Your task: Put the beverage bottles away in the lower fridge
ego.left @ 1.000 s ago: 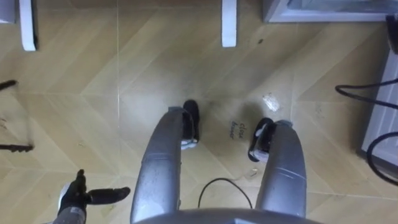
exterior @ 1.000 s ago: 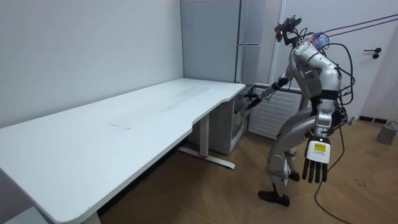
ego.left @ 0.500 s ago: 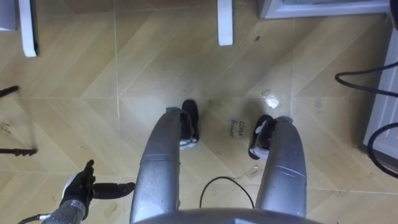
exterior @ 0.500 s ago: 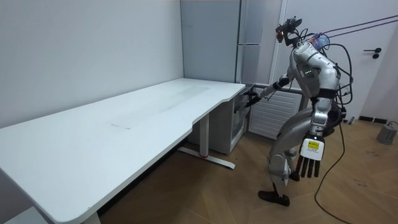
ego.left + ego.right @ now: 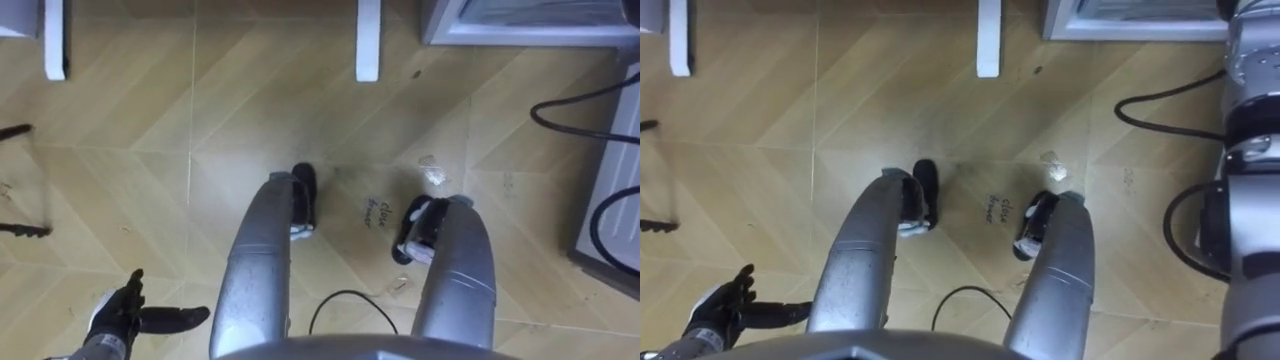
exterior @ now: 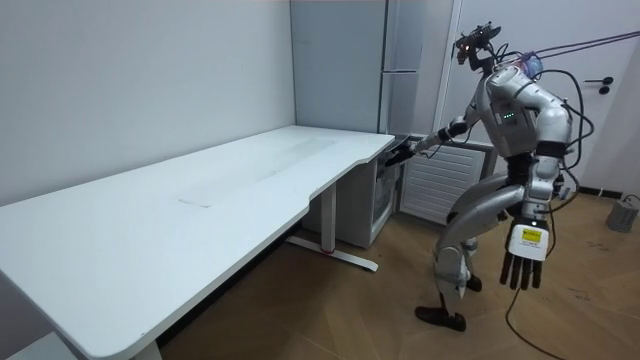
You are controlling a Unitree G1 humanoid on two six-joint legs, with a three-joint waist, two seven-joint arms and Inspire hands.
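Robot stands at the far end of the surface (image 6: 200, 200), right arm stretched toward the low fridge (image 6: 385, 205), left hand (image 5: 120, 318) empty.
Left hand hangs by the thigh, fingers straight and spread, released, holding nothing. Right hand (image 6: 400, 152) sits at the surface's corner edge, just above the low fridge; it's open, not clenched or grasping. The low fridge is tucked beside the surface's end, below a tall grey unit (image 6: 400, 60). Robot is bent forward, feet staggered on bare wood floor (image 5: 250, 120). Ahead of the feet: two white leg bars (image 5: 368, 40) and a grey box edge (image 5: 520, 30) at top right. Open floor behind and to the robot's left.
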